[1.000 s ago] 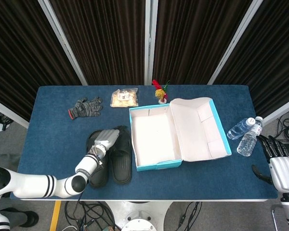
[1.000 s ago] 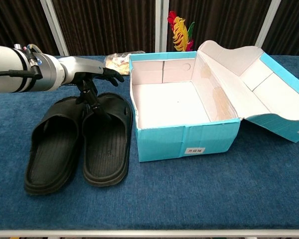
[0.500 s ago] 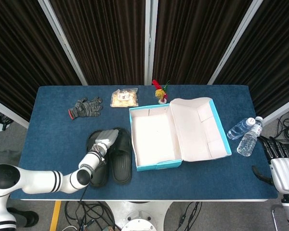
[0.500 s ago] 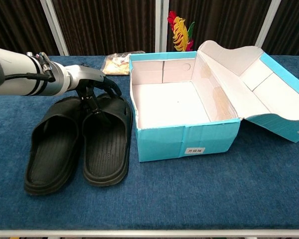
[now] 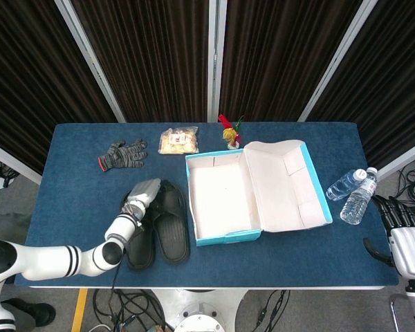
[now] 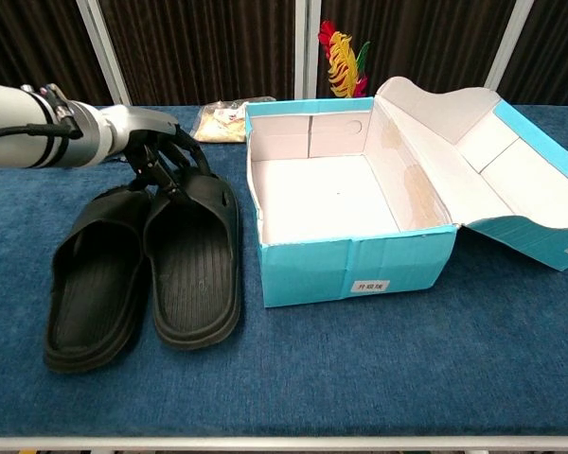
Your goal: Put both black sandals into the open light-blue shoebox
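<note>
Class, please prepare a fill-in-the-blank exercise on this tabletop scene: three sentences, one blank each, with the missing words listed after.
1. The light-blue shoebox has nothing inside and its lid is ____.
2. The left hand rests at the strap end of the sandal that lies ____ to the box.
3. The two water bottles lie on the ____ cloth of the table.

Missing words: open; nearer; blue

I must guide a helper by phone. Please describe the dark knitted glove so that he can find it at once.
Start from the open light-blue shoebox in the middle of the blue table. Look toward the table's far left corner, past the pair of black sandals. The dark grey knitted glove lies there flat, left of the clear snack bag, and is the only soft fabric thing.
</note>
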